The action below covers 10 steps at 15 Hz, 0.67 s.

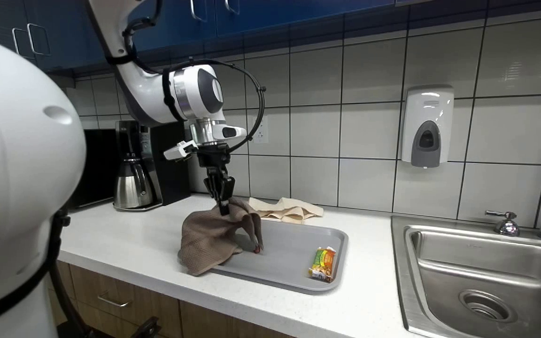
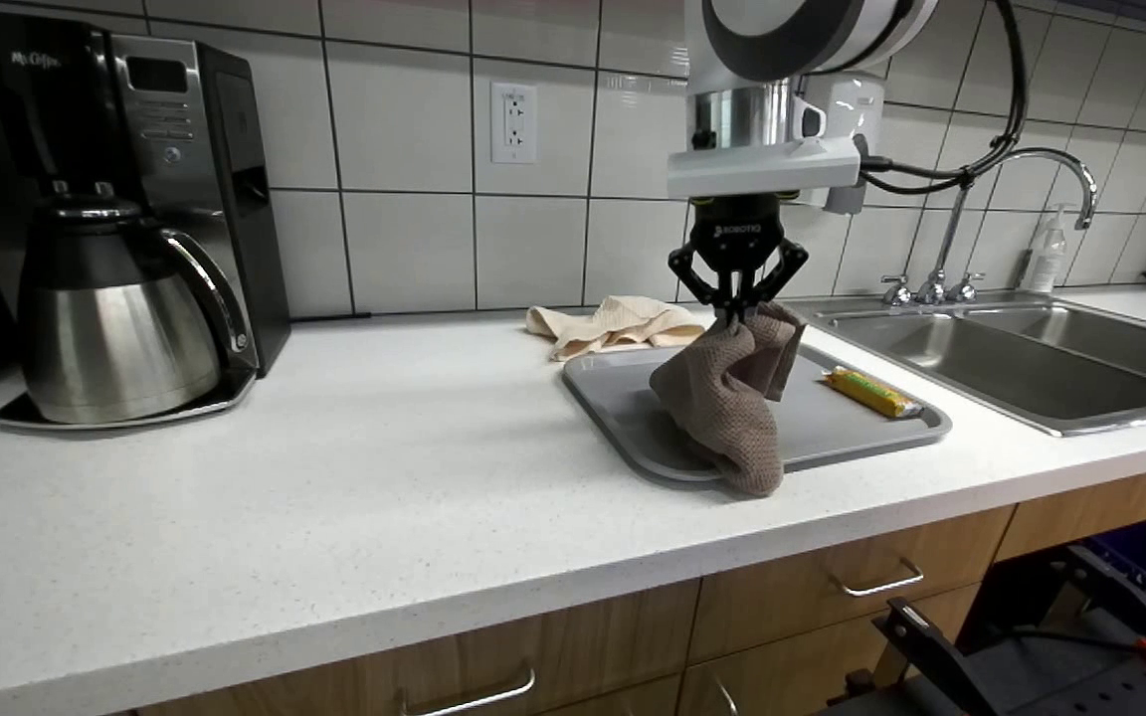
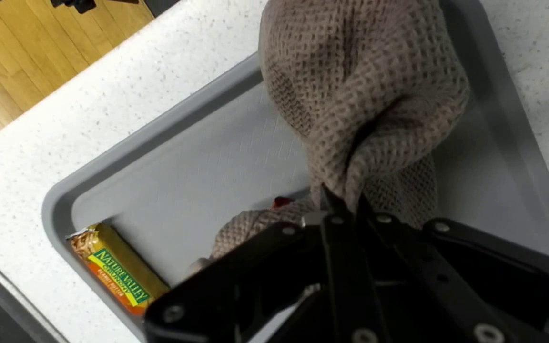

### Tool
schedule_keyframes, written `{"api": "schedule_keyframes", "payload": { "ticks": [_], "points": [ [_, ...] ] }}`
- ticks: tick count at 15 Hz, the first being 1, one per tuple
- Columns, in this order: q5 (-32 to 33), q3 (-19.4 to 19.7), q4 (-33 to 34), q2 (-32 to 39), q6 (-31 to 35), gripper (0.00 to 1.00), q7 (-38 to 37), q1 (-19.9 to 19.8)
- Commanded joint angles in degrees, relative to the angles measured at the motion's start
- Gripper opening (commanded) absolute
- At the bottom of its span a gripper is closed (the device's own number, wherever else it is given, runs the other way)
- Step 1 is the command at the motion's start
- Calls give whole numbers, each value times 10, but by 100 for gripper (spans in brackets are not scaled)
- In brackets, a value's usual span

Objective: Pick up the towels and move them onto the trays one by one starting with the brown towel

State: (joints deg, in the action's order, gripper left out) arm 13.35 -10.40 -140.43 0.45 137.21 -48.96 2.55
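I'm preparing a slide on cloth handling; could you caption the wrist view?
Gripper pinching a brown towel over a grey tray that holds a snack bar.

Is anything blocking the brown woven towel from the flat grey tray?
Maybe a small red thing, partly hidden by the towel; nothing else visible. The yellow-orange wrapped bar lies aside on the tray.

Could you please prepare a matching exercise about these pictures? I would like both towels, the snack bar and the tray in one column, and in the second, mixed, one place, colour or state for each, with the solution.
1. brown towel
2. tan-beige towel
3. snack bar
4. tray

A. grey, with rounded corners
B. held in the shut gripper
C. wrapped in yellow, green and orange
D. lying near the tiled wall

Right pairs: 1-B, 2-D, 3-C, 4-A
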Motion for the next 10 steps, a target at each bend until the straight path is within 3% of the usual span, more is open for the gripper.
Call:
{"api": "schedule_keyframes", "payload": {
  "ticks": [1, 10],
  "points": [
    [26, 19, 19, 33, 3, 1, -34, 19],
    [59, 56, 37, 94, -5, 1, -80, 53]
  ]
}}
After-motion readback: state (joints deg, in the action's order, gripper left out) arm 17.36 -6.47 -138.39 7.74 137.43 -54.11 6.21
